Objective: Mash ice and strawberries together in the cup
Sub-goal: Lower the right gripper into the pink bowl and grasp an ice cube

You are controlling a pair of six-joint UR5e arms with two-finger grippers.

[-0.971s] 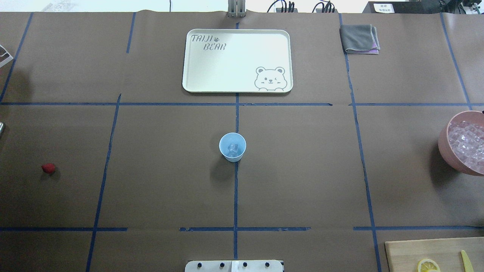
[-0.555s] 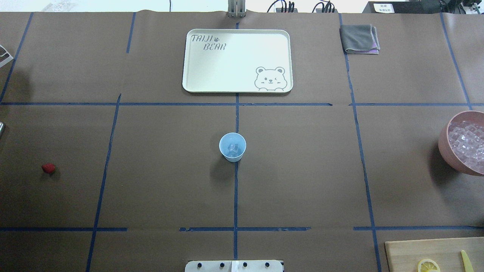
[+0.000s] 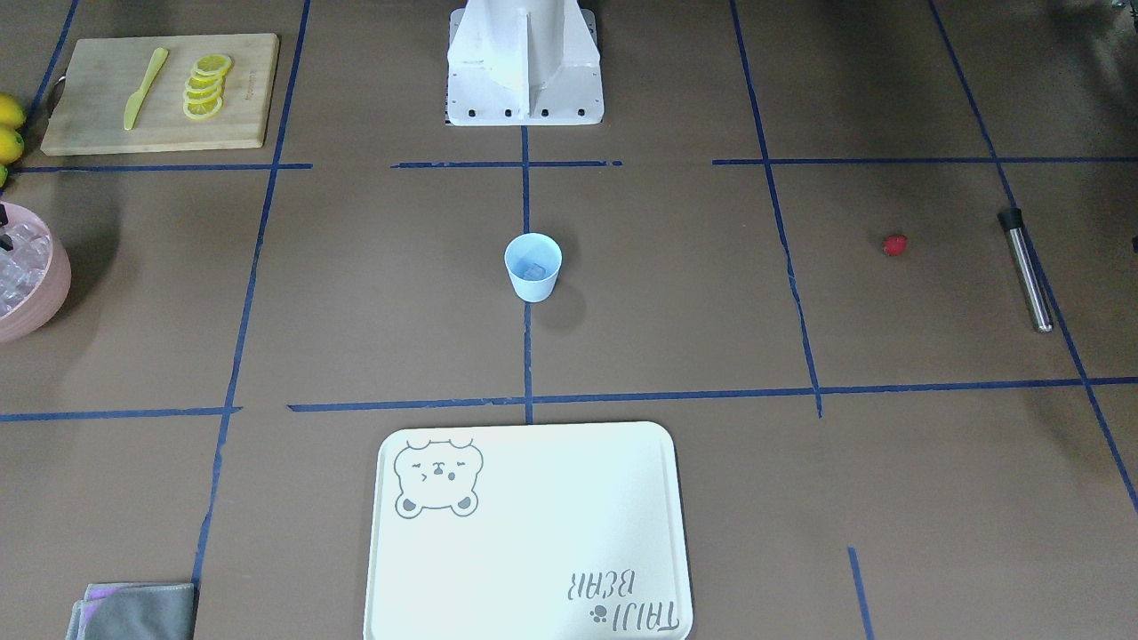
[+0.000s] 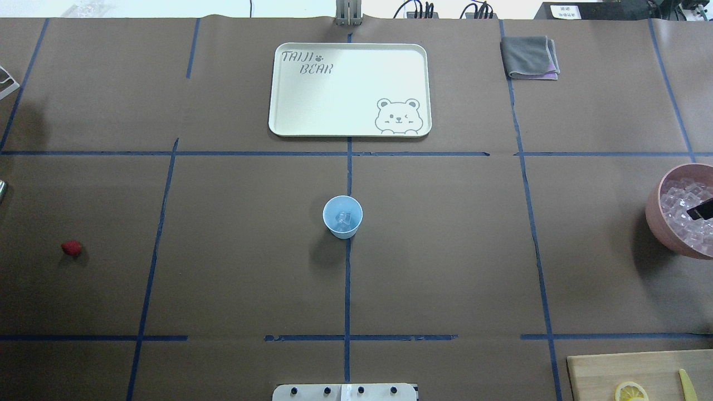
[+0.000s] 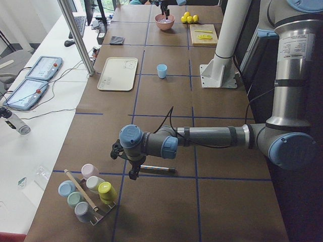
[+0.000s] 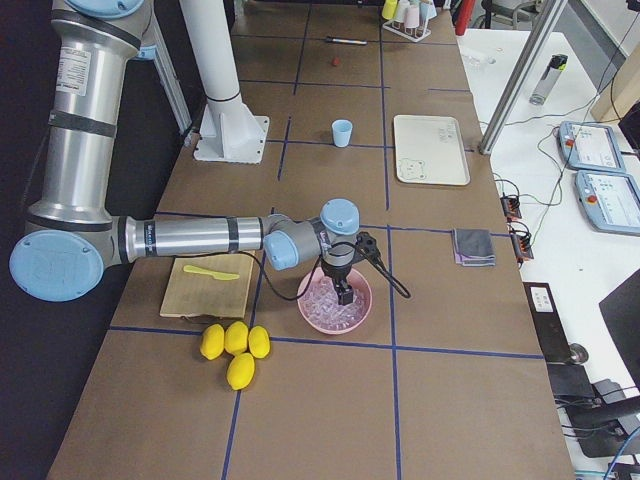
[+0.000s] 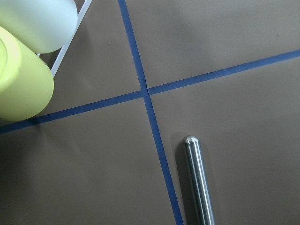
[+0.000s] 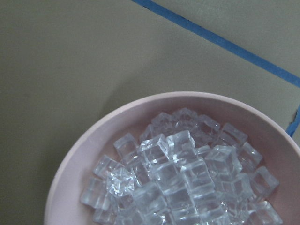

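Since a moment ago, a dark sliver of the right gripper (image 6: pixel 344 293) has come in over the pink bowl (image 4: pixel 654 214) at the right edge of the overhead view. Everything else on the tabletop (image 4: pixel 445 250) lies as before.

At the bottom right of that view sits a wooden cutting board (image 4: pixel 613 370) with a lemon slice (image 4: pixel 631 392) and a yellow knife (image 4: pixel 687 384) on it. Further up, at the left edge, the strawberry (image 4: pixel 71 248) lies alone on the brown paper, well apart from the cup (image 4: pixel 342 216). The cup stands upright in the middle of the frame on the central blue tape line. It holds what looks like a cube or two of ice (image 4: pixel 343 218), though the blur makes the count unsure. Level with the cup, at the right edge, the bowl is heaped with clear cubes. The right gripper reaches down into them, its jaws wide open.

In the side view the left gripper (image 5: pixel 132 172) hangs just above one end of a metal rod (image 3: pixel 1025 269) that lies flat beside a tape line, next to a rack of pastel bottles (image 5: pixel 87 194). I cannot tell how its jaws stand.

Farthest off, at the top of the overhead view, are the pale bear-printed tray (image 4: pixel 350 89) and a folded grey cloth (image 4: pixel 529 57).
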